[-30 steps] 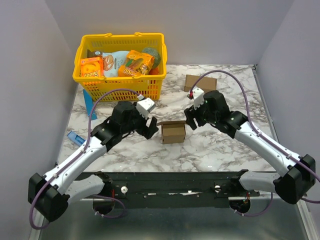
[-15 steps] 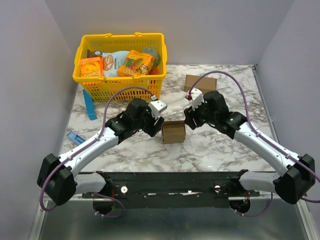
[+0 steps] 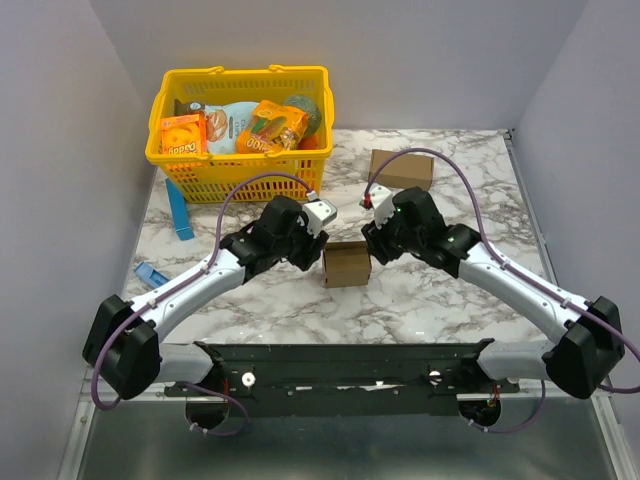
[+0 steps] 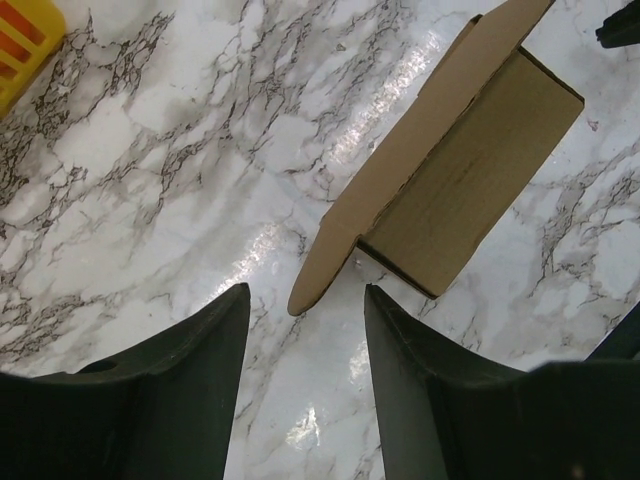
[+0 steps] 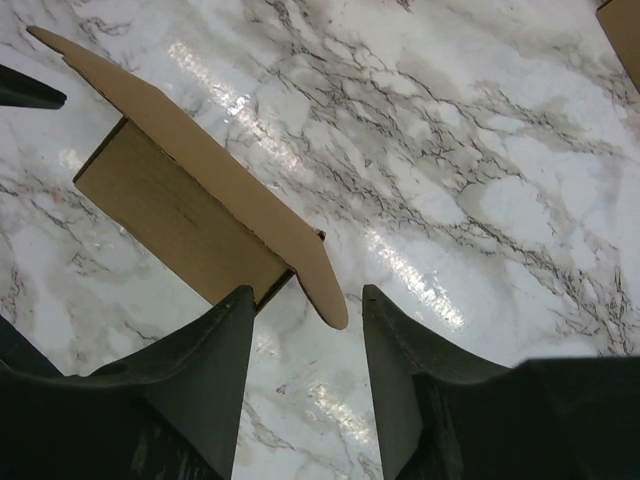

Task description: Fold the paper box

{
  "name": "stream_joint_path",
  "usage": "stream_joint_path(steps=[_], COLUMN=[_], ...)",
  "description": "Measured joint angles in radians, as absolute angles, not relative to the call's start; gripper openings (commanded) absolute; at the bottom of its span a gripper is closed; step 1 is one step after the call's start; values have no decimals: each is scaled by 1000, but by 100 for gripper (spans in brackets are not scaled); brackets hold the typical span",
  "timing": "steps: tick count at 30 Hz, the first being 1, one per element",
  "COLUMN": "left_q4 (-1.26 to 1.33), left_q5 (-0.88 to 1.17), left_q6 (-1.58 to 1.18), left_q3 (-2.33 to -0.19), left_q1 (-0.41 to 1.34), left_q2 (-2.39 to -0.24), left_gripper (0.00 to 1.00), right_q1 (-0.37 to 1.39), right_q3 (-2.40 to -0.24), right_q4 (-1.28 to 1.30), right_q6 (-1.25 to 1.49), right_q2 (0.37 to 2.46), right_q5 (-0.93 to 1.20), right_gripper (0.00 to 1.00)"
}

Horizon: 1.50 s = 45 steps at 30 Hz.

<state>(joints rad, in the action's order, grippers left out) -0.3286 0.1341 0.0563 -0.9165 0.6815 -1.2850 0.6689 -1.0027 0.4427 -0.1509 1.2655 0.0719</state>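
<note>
The marble surface point(image 3: 440, 300) has a yellow basket point(image 3: 250, 178) of snacks parked at the back left, out of the way I guess. The left arm point(image 3: 195, 288) and right arm point(image 3: 515, 280) reach in from either side, and the little brown paper box point(image 3: 346, 265) sits on the surface right between them, about centred. Makes sense, since its long open flap point(image 4: 400, 170) pokes out past both ends, so each side gets a tip to work on. The left end effector point(image 4: 306, 310) is spread fairly wide and holding nothing, with the flap tip lined up in its gap. Right end effector point(image 5: 305, 305), same deal: spread and empty. Looks to me like they're bracketing the box to press that flap shut.
</note>
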Motion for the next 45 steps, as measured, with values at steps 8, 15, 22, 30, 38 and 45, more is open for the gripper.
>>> stream_joint_path(steps=[8,15,22,30,38,45], left_q4=[-315,-311,-301,-304,-317,-315], left_q5=[122,122,120,80,18,-17], left_q6=[51,37,8,-55,-152,-249], left_q3=[-925,-925,-928,-981,-1013,-1019], left_q1=[682,683,696,706,723,735], left_q2=[-1290,-1311,-1323,-1358,-1372,-1381], left_gripper=[45,21,6,0,0,0], right_q1=[683,694,728,759,818,842], right_q3=[-1003,-1003,-1003,-1003,-1003,-1003], right_q4=[465,465,466,466,465,465], right_q6=[-158,-159,-158,-102,-17,31], right_q2=[1298,1298,1301,1302,1302,1304], right_q5=[2,-30,-65,-159,-301,-359], right_gripper=[44,33,9,1,1,1])
